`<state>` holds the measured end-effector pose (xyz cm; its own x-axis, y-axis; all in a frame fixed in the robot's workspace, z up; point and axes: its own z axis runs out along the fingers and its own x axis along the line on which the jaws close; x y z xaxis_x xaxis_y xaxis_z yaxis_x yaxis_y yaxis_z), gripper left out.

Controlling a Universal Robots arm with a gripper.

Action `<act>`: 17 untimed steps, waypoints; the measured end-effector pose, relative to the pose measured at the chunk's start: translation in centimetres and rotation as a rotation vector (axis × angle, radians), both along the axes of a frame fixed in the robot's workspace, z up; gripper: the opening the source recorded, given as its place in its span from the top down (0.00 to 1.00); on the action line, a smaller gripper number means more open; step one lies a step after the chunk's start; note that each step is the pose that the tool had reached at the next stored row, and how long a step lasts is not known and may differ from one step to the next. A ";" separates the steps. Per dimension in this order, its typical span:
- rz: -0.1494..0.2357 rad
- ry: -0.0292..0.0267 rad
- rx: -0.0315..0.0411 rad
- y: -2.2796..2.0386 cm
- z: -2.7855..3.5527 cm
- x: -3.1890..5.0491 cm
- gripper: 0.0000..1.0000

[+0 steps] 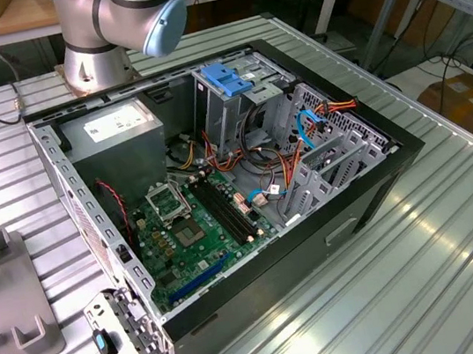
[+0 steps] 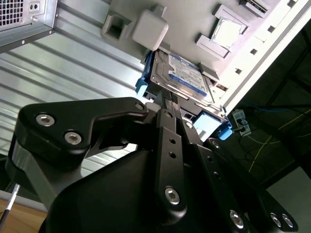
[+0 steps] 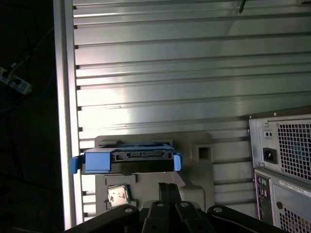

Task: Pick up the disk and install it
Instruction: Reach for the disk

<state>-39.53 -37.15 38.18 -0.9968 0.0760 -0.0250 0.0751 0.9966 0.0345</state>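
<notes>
The disk is seen in both wrist views, seated in a grey fixture that is laid on the ribbed metal surface, close to its edge. Its white-and-blue label is shown in the second wrist view, while its connector edge, framed by the blue carrier, is presented in the first wrist view. A small square chip is held in a neighbouring pocket of the same fixture.

The hand is clenched: its black fingers are drawn together with only a thin slit left, and the tips are held well above the disk. No contact is made.

In the exterior view an open computer case is laid on the surface, with the fixture set beside it at that view's left
</notes>
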 end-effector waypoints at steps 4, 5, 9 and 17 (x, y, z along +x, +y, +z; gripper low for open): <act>0.000 0.0000 -0.0001 0.15 -0.03 -0.63 0.89; 0.000 0.0000 0.0000 0.23 -0.05 -0.93 0.89; 0.000 0.0004 -0.0020 0.67 -0.21 -1.75 0.89; 0.000 0.0026 -0.0047 0.89 -0.37 -2.09 0.89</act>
<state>-41.62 -36.26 37.81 -0.9969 0.0759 -0.0228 0.0752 0.9967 0.0296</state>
